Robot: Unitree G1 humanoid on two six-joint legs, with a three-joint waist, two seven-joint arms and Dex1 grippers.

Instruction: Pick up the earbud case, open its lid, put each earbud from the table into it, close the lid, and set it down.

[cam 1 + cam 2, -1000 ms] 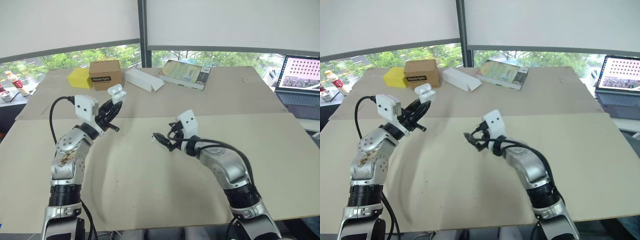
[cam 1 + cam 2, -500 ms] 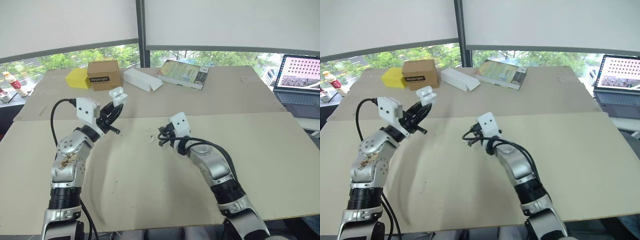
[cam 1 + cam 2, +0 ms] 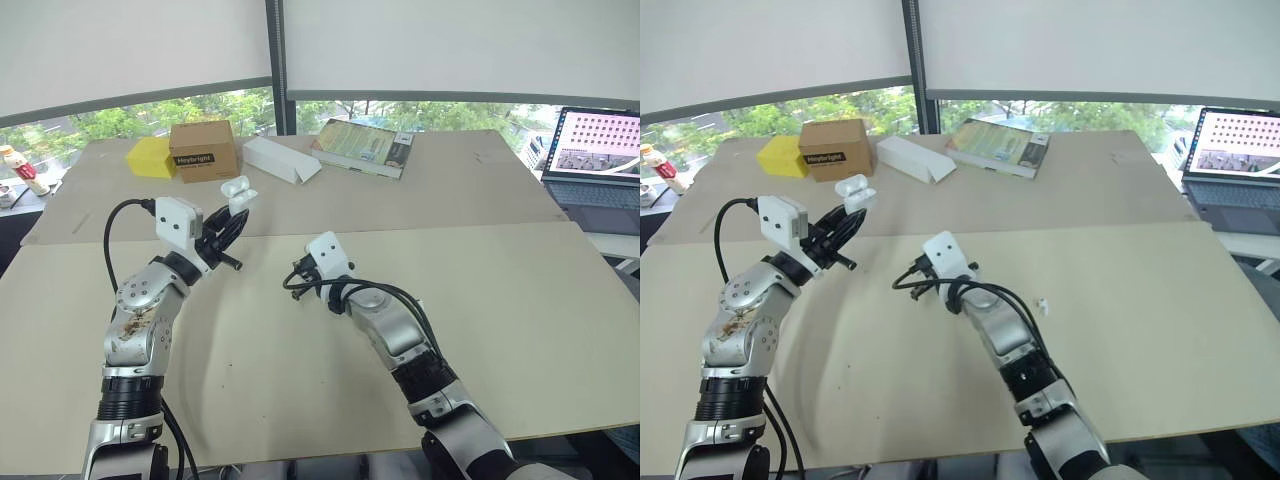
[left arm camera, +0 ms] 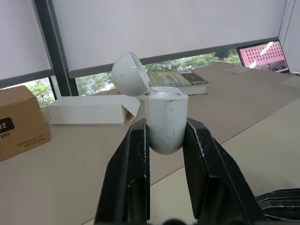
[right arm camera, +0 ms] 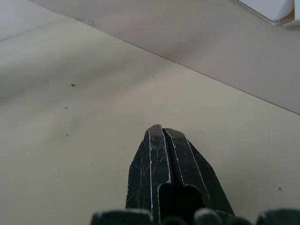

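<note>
My left gripper (image 3: 232, 207) is raised over the table's left side, shut on the white earbud case (image 3: 237, 191). The case stands upright between the black fingers (image 4: 136, 173) with its lid (image 4: 129, 74) flipped open. My right gripper (image 3: 290, 284) is low over the table's middle, to the right of the case and pointing towards it. Its fingers (image 5: 159, 154) are pressed shut, and I see nothing between them. One small white earbud (image 3: 1043, 302) lies on the table just right of my right forearm.
Along the back of the table stand a yellow block (image 3: 150, 157), a brown cardboard box (image 3: 205, 150), a white carton (image 3: 283, 160) and a book (image 3: 365, 147). An open laptop (image 3: 595, 160) sits at the far right, a small bottle (image 3: 22, 166) at the far left.
My right gripper went from open to shut, and its arm swung left towards the held case. The left gripper kept the case as it was.
</note>
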